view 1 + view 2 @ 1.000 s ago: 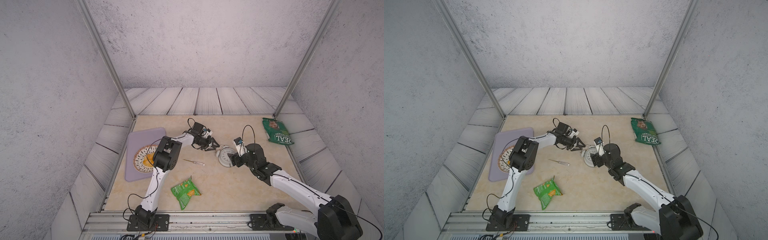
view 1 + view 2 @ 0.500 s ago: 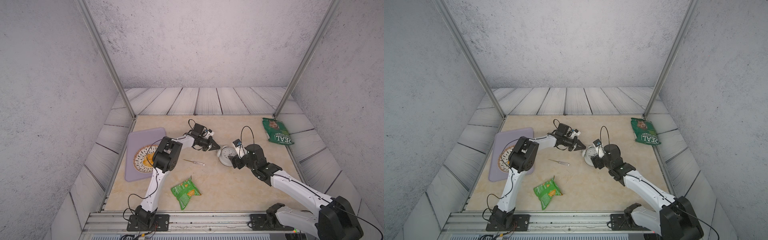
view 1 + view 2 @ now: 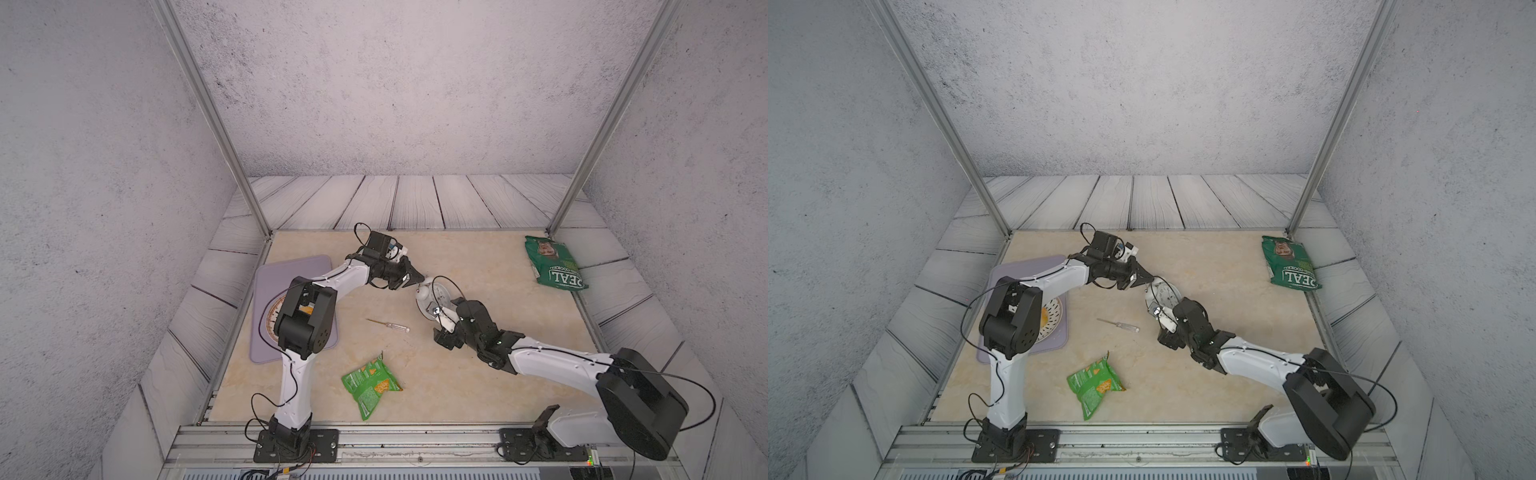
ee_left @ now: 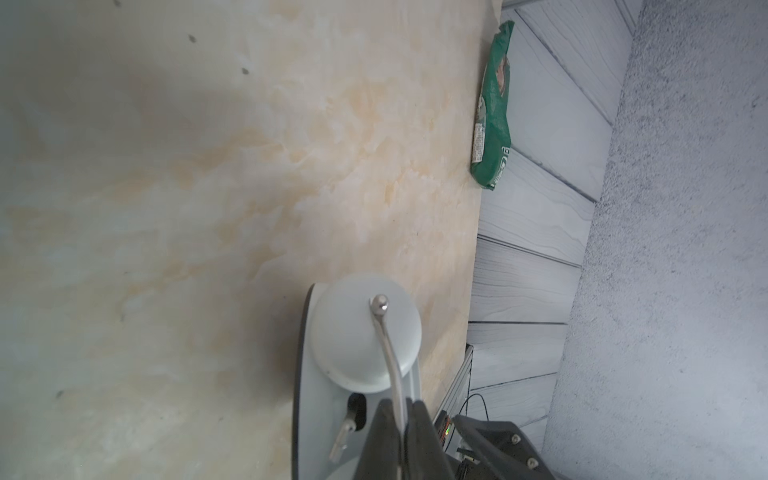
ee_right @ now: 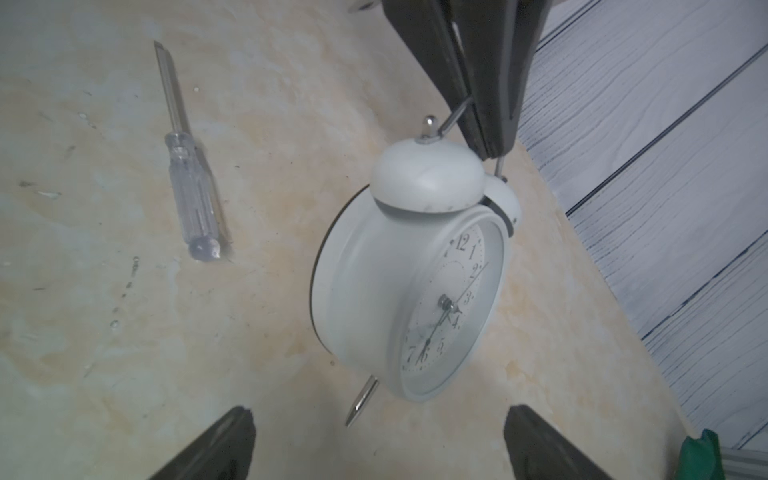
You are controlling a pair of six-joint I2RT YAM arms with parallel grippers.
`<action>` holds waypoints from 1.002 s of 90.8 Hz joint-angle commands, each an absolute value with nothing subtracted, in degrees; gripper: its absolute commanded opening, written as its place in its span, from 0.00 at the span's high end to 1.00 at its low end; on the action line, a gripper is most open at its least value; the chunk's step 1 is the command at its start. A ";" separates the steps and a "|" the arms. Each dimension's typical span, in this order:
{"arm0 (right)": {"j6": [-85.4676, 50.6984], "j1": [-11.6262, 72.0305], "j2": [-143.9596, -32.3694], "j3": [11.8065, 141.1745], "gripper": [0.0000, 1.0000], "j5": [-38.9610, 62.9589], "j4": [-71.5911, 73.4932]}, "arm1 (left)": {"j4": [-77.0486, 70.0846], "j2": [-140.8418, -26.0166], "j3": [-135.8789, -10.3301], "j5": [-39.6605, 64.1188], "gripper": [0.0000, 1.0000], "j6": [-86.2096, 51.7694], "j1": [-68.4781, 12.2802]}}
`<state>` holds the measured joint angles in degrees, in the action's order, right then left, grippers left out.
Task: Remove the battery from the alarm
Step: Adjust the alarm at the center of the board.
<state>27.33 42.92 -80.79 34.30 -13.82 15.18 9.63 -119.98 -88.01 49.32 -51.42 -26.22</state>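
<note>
**Now: left hand pinches the alarm's handle, right hand spread wide**

Your left hand (image 3: pixel 417 277) is clamped tight on the thin metal top handle (image 5: pixel 455 114) of the alarm (image 3: pixel 432 294). In the left wrist view the wire runs in between the two black fingers (image 4: pixel 384 432). Your right hand (image 5: pixel 376 419) is spread wide with nothing in it, just beside the clock's lower end, where one metal foot (image 5: pixel 362 400) points toward it.

The white twin-bell alarm is near the middle of the bench (image 3: pixel 478 374), between your two hands. It is tilted, with its dial partly facing up in both top views. It is lifted off the bench.

A clear-handled screwdriver (image 3: pixel 388 325) lies flat near the alarm, on the left arm's side and apart from it. A crumpled light green snack bag (image 3: pixel 370 386) lies nearer the front rail. A dark green bag (image 3: pixel 555 262) sits at the far right corner. A lilac mat (image 3: pixel 291 270) carrying a patterned plate (image 3: pixel 273 309) lies under your left arm.
</note>
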 commanded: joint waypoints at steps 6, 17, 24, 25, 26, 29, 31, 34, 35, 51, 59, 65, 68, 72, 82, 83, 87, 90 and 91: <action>32.10 46.32 -89.09 36.51 0.01 -25.48 28.39 | 2.77 -116.31 -82.44 47.62 1.00 -61.98 -26.19; 31.72 47.88 -94.96 38.91 0.01 -31.13 33.51 | -1.82 -115.55 -80.01 46.25 1.00 -67.38 -26.10; 33.36 48.58 -98.63 40.07 0.01 -35.32 38.12 | -2.54 -115.34 -79.62 46.23 1.00 -69.40 -26.03; 33.77 48.64 -99.15 40.12 0.01 -35.68 39.01 | -2.94 -115.28 -79.49 46.27 1.00 -69.77 -26.02; 34.11 48.71 -99.59 40.18 0.01 -35.99 39.81 | -3.23 -115.25 -79.38 46.30 1.00 -70.17 -26.02; 35.08 48.74 -100.49 40.41 0.01 -36.83 41.85 | -4.71 -115.10 -78.83 46.50 1.00 -71.53 -25.94; 35.64 48.72 -101.30 40.60 0.01 -37.35 42.87 | -5.64 -114.95 -78.48 46.58 1.00 -72.53 -25.86; 36.34 48.70 -102.22 40.91 0.01 -38.36 44.10 | -6.87 -114.65 -77.90 46.73 1.00 -73.85 -25.77; 36.58 48.69 -102.57 40.98 0.01 -38.65 44.55 | -7.21 -114.54 -77.71 46.74 1.00 -74.19 -25.72; 38.77 48.57 -103.24 39.96 0.23 -39.33 47.99 | -6.85 -112.48 -75.84 46.88 1.00 -74.90 -24.44; 38.13 48.36 -102.15 39.39 0.32 -38.36 46.84 | -6.59 -111.26 -74.71 46.59 1.00 -75.02 -23.60; 37.19 48.17 -100.98 39.13 0.38 -37.45 45.02 | -6.64 -110.70 -74.54 46.69 1.00 -75.06 -23.04; 36.56 48.02 -100.11 38.99 0.42 -36.65 43.74 | -6.63 -110.47 -74.62 46.78 1.00 -75.06 -22.84; 35.23 47.79 -98.50 39.15 0.49 -35.14 40.85 | -6.34 -110.13 -74.81 46.97 0.98 -74.64 -22.70; 29.46 45.94 -92.82 41.42 0.62 -29.57 27.67 | -1.39 -108.40 -76.29 46.10 0.91 -70.23 -21.94; 28.88 45.65 -92.11 41.85 0.63 -28.45 26.10 | -0.87 -108.21 -76.46 45.95 0.90 -69.48 -21.83; 25.72 44.14 -89.49 43.13 0.66 -24.93 19.10 | 1.81 -107.40 -77.34 45.47 0.84 -66.84 -21.39; 23.18 42.76 -87.71 44.68 0.67 -21.17 15.09 | 4.15 -106.77 -78.11 45.26 0.75 -64.43 -21.01; 21.97 41.56 -86.68 45.58 0.68 -18.48 10.41 | 5.06 -106.56 -78.34 45.08 0.73 -63.55 -20.83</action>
